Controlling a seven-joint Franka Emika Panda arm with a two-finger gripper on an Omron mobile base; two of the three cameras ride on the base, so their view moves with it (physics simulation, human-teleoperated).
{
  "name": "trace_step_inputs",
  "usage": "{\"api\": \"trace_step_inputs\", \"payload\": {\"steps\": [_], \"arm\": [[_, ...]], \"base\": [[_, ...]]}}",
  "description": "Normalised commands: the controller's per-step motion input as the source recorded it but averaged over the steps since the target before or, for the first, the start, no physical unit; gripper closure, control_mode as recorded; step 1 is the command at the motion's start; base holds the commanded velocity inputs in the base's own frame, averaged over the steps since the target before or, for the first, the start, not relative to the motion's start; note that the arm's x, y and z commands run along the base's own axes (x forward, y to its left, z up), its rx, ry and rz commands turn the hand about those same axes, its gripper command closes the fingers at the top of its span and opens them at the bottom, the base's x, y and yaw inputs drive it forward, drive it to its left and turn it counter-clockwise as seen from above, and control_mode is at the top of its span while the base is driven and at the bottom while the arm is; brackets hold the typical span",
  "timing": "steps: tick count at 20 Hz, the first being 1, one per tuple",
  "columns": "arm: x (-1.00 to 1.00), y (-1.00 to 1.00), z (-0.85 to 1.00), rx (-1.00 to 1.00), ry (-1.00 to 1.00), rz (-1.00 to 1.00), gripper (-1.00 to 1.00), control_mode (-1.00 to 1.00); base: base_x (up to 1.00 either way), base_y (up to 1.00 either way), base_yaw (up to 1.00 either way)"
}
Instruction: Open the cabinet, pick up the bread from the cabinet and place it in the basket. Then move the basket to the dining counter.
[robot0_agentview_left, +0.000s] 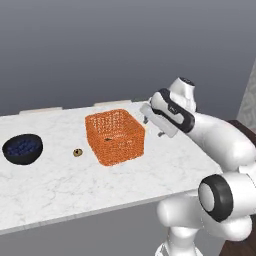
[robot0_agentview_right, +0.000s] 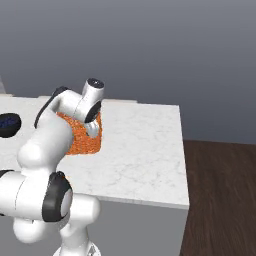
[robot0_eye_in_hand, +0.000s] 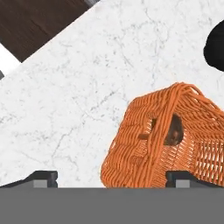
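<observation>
The orange woven basket (robot0_agentview_left: 116, 136) stands upright on the white marble dining counter (robot0_agentview_left: 75, 185). A brown lump, the bread (robot0_eye_in_hand: 174, 131), shows through the weave inside the basket (robot0_eye_in_hand: 148, 144). My gripper (robot0_agentview_left: 153, 127) hangs just off the basket's right side, level with the rim. In the hand view the gripper (robot0_eye_in_hand: 113, 179) is open, its dark fingertips (robot0_eye_in_hand: 41, 177) wide apart, with the basket's near corner low between them and nothing gripped. In the right base view my own arm covers most of the basket (robot0_agentview_right: 85, 141).
A dark round bowl (robot0_agentview_left: 22, 148) with blue contents sits at the counter's left, and a tiny tan ring (robot0_agentview_left: 77, 152) lies between it and the basket. The counter's right edge (robot0_agentview_right: 182, 160) drops to dark wood floor (robot0_agentview_right: 220, 200). A grey wall runs behind.
</observation>
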Motion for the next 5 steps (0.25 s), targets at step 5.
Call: {"api": "trace_step_inputs", "payload": {"steps": [5], "arm": [[-1.00,0.01,0.33,0.22,0.00,-0.64,-1.00,-1.00]], "base": [[0.00,0.00,0.00]]}}
